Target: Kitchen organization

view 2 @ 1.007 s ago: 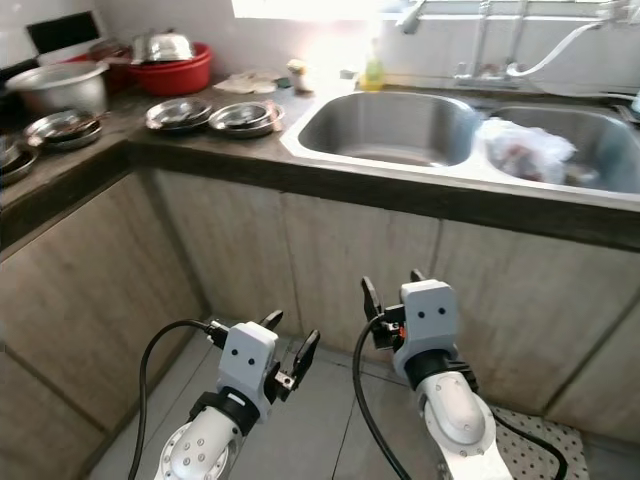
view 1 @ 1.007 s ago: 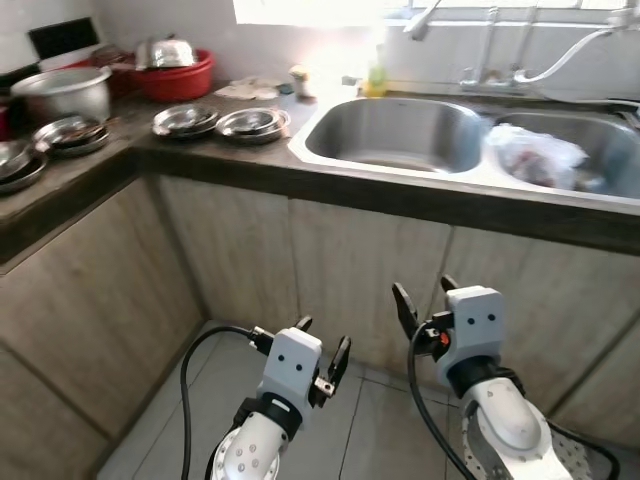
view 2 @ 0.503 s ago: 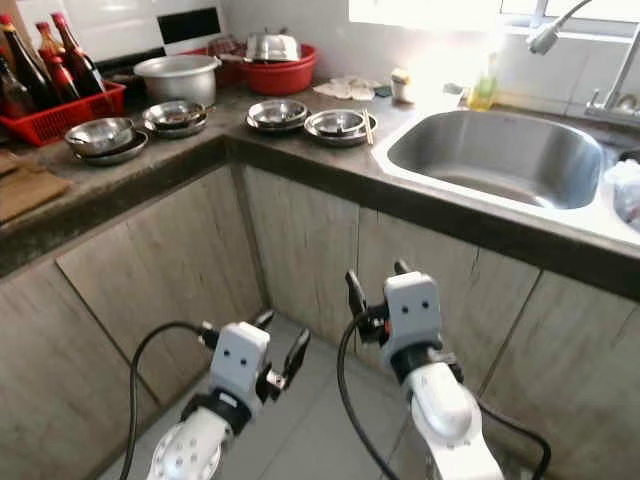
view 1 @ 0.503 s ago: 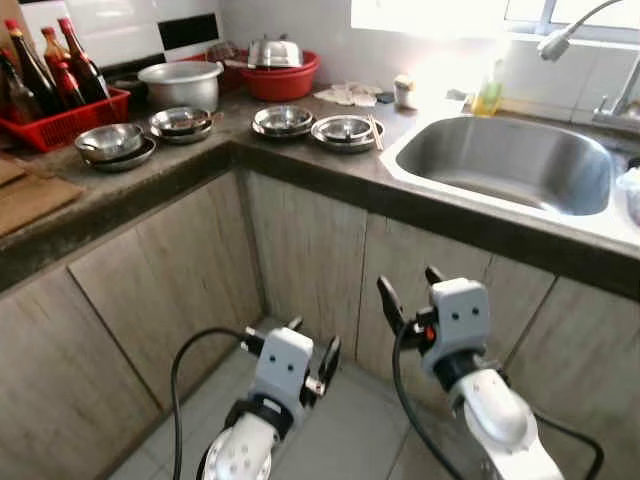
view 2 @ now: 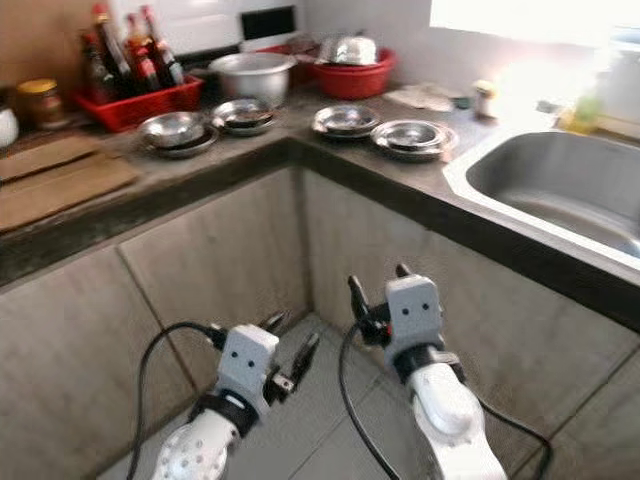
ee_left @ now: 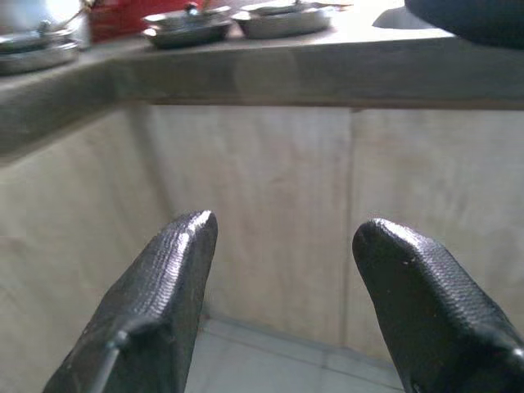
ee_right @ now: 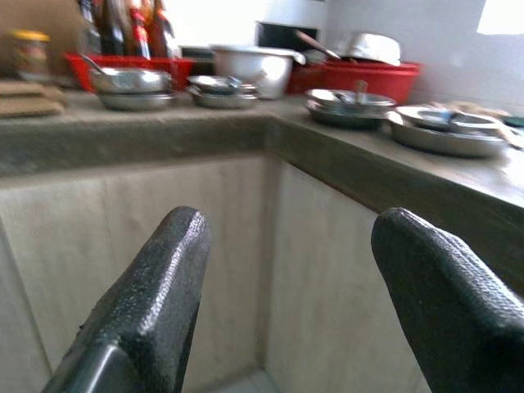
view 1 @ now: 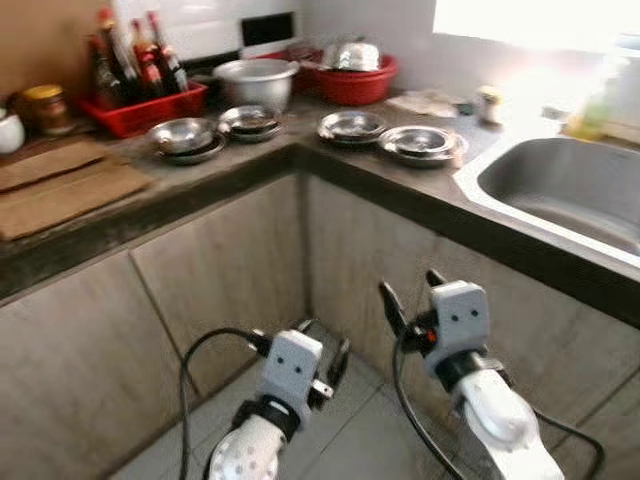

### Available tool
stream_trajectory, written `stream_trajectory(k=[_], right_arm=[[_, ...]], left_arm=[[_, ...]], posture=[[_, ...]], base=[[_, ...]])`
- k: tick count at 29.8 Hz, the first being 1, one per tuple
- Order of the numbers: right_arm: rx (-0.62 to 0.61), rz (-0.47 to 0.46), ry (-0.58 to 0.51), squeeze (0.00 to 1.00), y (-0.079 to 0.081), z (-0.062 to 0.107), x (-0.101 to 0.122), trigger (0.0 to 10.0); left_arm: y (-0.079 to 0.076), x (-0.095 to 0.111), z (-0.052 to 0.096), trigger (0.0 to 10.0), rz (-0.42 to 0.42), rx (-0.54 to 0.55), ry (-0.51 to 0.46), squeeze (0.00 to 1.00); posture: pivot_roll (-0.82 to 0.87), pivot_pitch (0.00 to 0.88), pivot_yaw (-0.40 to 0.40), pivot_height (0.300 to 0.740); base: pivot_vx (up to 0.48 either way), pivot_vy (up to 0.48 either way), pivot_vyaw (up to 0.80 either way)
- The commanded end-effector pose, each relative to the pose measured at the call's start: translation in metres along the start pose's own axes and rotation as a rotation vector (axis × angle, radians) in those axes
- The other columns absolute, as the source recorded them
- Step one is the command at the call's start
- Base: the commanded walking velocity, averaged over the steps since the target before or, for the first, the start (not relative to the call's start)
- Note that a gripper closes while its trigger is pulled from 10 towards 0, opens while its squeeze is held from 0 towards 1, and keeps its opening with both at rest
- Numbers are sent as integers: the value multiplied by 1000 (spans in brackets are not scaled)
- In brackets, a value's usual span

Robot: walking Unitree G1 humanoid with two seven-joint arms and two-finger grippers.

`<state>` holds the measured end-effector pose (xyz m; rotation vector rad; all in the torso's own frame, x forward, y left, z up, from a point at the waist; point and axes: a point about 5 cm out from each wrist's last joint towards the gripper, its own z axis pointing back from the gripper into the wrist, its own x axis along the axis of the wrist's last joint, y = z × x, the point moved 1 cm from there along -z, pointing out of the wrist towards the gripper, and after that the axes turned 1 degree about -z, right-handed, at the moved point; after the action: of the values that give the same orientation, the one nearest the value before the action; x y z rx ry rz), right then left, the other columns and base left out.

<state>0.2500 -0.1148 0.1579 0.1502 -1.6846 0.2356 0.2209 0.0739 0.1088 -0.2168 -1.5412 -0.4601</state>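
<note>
As the head camera swings leftward, the corner of the bench (view 1: 250, 175) comes to the middle of view and the sink (view 1: 560, 195) slides toward the right edge.

Detail: over the last second the whole scene has shifted, so the camera turned and the dishes did not move. The second sink basin with its plastic bag has left the picture, while a red crate of bottles (view 1: 140, 75), a jar (view 1: 45, 105) and a cutting board (view 1: 60, 190) have entered on the left. Stacked steel bowls (view 1: 185, 138), plates (view 1: 420, 142), a pot (view 1: 255, 80) and a red basin (view 1: 350, 72) sit untouched on the bench. The left gripper (view 1: 322, 348) and right gripper (view 1: 408, 292) hang low before the cupboard doors, both spread wide and empty. Judged from this, organizing has not begun; the robot appears to be surveying or turning toward the dishes.
</note>
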Motion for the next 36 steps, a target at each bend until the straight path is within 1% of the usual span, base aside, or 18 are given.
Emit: stream_trajectory(k=[1, 3, 11, 19, 23, 28, 34, 36], right_arm=[[-20, 12, 6, 0, -7, 0, -1, 10000], [-21, 9, 6, 0, -7, -1, -1, 10000], [-39, -7, 12, 0, -11, -4, -3, 10000], [-25, 5, 58, 0, -13, 6, -17, 10000], [-20, 7, 67, 0, -13, 8, -20, 10000], [-1, 11, 64, 0, -10, 8, -20, 10000], [0, 26, 49, 0, -11, 4, -18, 10000], [-3, 22, 36, 0, -12, 0, -15, 10000]], left_arm=[[-5, 6, -2, 10000, 6, -8, -25, 0], [-4, 6, -1, 10000, 4, -5, -27, 0], [-4, 6, -2, 10000, 4, -6, -21, 0], [-1, 7, -2, 10000, -2, 9, -24, 0], [3, 8, -3, 10000, -4, 20, -27, 0], [2, 8, -3, 10000, -5, 21, -28, 0], [2, 8, -4, 10000, -6, 24, -28, 0], [2, 8, -4, 10000, -6, 23, -27, 0]], posture=[[88, 0, -13, 740], [88, 0, -9, 740], [91, 0, -14, 740], [92, 0, -13, 740], [89, 0, -11, 740], [91, 0, -12, 740], [93, 0, -13, 740], [92, 0, -16, 740]], base=[[270, 0, 800], [277, 0, 800], [281, 0, 0], [283, 0, 0], [283, 0, 0], [283, 0, 0], [285, 0, 800], [289, 0, 800]])
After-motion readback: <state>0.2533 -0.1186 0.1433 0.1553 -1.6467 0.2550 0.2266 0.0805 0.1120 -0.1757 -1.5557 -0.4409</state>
